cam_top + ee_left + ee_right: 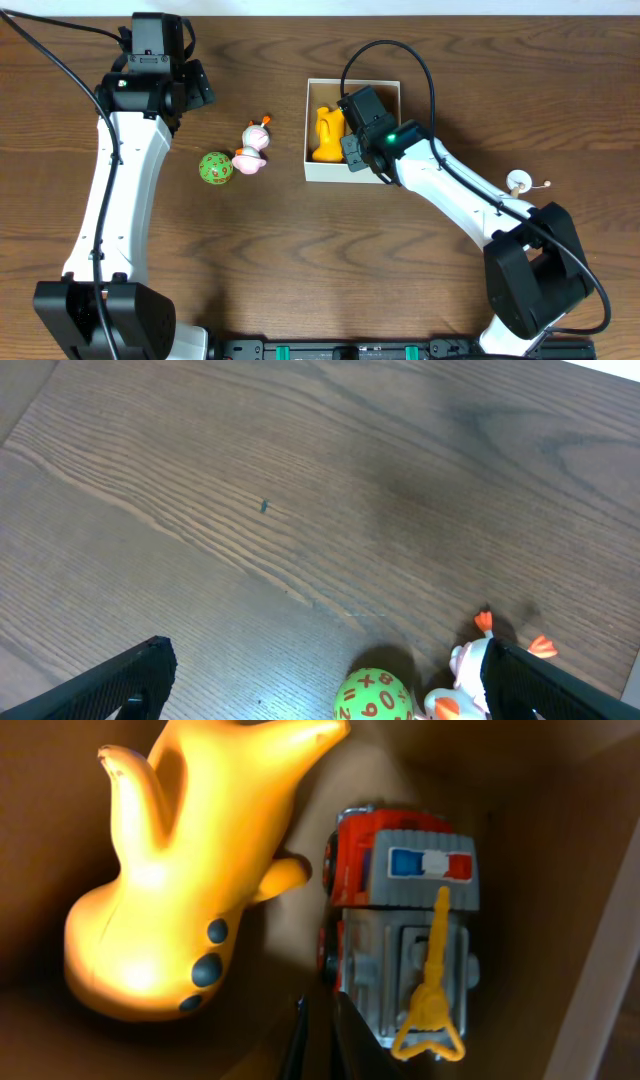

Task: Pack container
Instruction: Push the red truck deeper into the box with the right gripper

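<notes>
At the upper left of your overhead view, the left gripper (pixel 197 86) hangs over the table (pixel 300 260). Its wrist camera shows you the jaws spread wide, with one finger (pixel 110 685) in each lower corner. That close view also gives you what the overhead cannot: the green ball (pixel 375 698) carries the figures 8, 9 and 0 and a plus sign. Just right of the ball lies a white-and-pink toy bird (pixel 254 148) with orange bits.

Right of centre sits the container (pixel 325 172), with a yellow toy (pixel 327 133) in its left half. The right gripper (pixel 353 150) is down inside it and hides from above what its wrist camera shows you. There, a red and grey tow truck (pixel 405 930) with a yellow towing arm sits beside the yellow toy. The jaws are drawn nearly together at the frame's lower edge and hold neither toy.

A small white object (pixel 518 181) lies at the far right.
</notes>
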`<move>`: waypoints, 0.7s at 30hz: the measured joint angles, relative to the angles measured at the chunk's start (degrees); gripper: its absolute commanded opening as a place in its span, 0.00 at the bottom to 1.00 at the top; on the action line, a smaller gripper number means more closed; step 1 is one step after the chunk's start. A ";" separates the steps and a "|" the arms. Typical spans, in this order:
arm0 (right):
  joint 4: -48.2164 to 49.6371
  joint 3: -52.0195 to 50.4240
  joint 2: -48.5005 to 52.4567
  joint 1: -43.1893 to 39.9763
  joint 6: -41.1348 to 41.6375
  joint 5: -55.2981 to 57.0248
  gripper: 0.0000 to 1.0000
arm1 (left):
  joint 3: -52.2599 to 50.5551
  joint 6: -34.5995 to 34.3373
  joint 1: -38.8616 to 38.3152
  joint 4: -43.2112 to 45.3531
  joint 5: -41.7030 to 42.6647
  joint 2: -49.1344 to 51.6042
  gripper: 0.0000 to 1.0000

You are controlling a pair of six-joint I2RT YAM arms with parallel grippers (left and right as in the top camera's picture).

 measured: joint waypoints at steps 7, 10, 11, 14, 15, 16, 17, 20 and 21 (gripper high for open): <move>2.40 0.00 0.00 -1.81 -3.19 -0.11 0.16 | 0.00 0.00 0.00 -0.02 0.00 0.00 0.98; 2.45 0.00 0.00 -2.14 -4.07 -0.11 0.16 | 0.00 0.00 0.00 0.00 0.00 0.00 0.98; 2.45 0.00 0.00 -2.16 -4.31 -0.13 0.16 | 0.00 0.00 0.00 0.00 0.00 0.00 0.98; 2.47 0.00 0.00 -2.16 -5.18 -0.63 0.16 | 0.00 0.00 0.00 0.00 0.00 0.00 0.98; 2.51 0.00 0.00 -2.16 -5.49 -0.79 0.16 | 0.00 0.00 0.00 0.00 0.00 0.00 0.98; 2.67 0.00 0.00 -2.16 -5.81 -0.90 0.17 | 0.00 0.00 0.00 0.00 0.00 0.00 0.98; 2.82 0.00 0.02 -2.16 -5.92 -0.98 0.17 | 0.00 0.00 0.00 0.00 0.00 0.00 0.98; 3.32 0.00 0.02 -2.16 -6.91 -1.20 0.16 | 0.00 0.00 0.00 0.00 0.00 0.00 0.98; 3.54 0.00 0.02 -2.16 -7.37 -1.22 0.17 | 0.00 0.00 0.00 0.00 0.00 0.00 0.98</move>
